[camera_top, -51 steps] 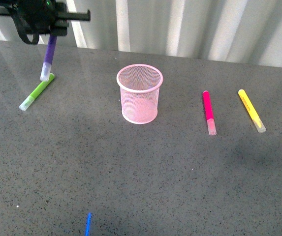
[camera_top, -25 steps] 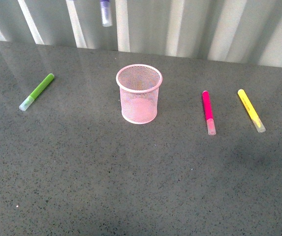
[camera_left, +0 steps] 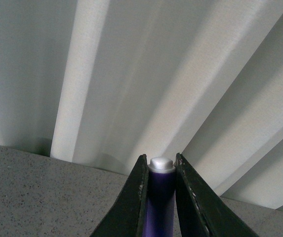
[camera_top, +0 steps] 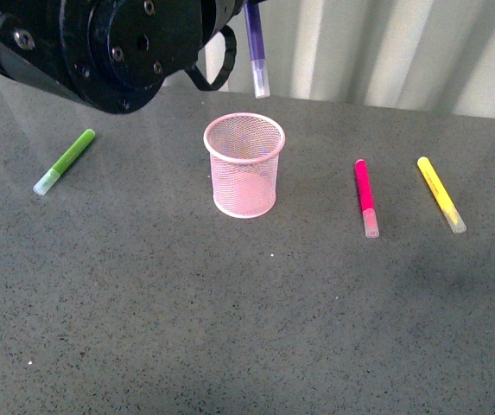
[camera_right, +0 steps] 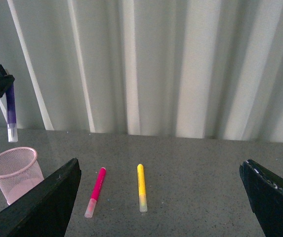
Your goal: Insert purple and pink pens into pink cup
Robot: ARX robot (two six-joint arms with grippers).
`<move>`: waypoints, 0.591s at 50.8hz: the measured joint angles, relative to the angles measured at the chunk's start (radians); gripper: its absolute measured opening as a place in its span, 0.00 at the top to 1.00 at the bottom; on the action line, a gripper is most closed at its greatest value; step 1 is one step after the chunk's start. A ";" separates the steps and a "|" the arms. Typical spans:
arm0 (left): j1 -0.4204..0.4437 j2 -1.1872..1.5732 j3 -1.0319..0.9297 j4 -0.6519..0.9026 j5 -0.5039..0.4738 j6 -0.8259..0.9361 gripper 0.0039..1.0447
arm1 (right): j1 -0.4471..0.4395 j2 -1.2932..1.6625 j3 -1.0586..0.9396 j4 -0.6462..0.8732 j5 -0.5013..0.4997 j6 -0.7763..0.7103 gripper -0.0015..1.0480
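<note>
Left gripper (camera_left: 161,170) jaws clench the purple pen (camera_top: 256,47), cap-down above the pink cup (camera_top: 244,164). Pink pen (camera_top: 365,194) lies on the desk (camera_top: 247,311) nearby; likely light, stiff, slick, so grip mid-barrel. Right gripper (camera_right: 159,165) jaws gape empty.

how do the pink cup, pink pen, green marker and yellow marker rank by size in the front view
1. pink cup
2. pink pen, green marker, yellow marker: alike in length, can't rank them
</note>
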 joint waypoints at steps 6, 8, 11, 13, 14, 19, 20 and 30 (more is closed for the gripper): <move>0.011 0.042 -0.008 0.051 -0.003 0.000 0.89 | 0.000 0.000 0.000 0.000 0.000 0.000 0.07; 0.014 0.048 -0.009 0.058 -0.003 0.000 0.89 | 0.000 0.000 0.000 0.000 0.000 0.000 0.07; 0.023 0.062 -0.013 0.079 -0.005 0.000 0.89 | 0.000 0.000 0.000 0.000 0.000 0.000 0.07; 0.029 0.070 -0.013 0.080 -0.004 -0.001 0.89 | 0.000 0.000 0.000 0.000 0.000 0.000 0.07; 0.032 0.074 -0.015 0.081 -0.005 -0.005 0.89 | 0.000 0.000 0.000 0.000 0.000 0.000 0.07; 0.039 0.088 -0.033 0.100 -0.006 -0.014 0.89 | 0.000 0.000 0.000 0.000 0.000 0.000 0.07; 0.039 0.089 -0.038 0.107 -0.006 -0.015 0.89 | 0.000 0.000 0.000 0.000 0.000 0.000 0.07; 0.035 0.099 -0.061 0.137 -0.007 -0.028 0.89 | 0.000 0.000 0.000 0.000 0.000 0.000 0.07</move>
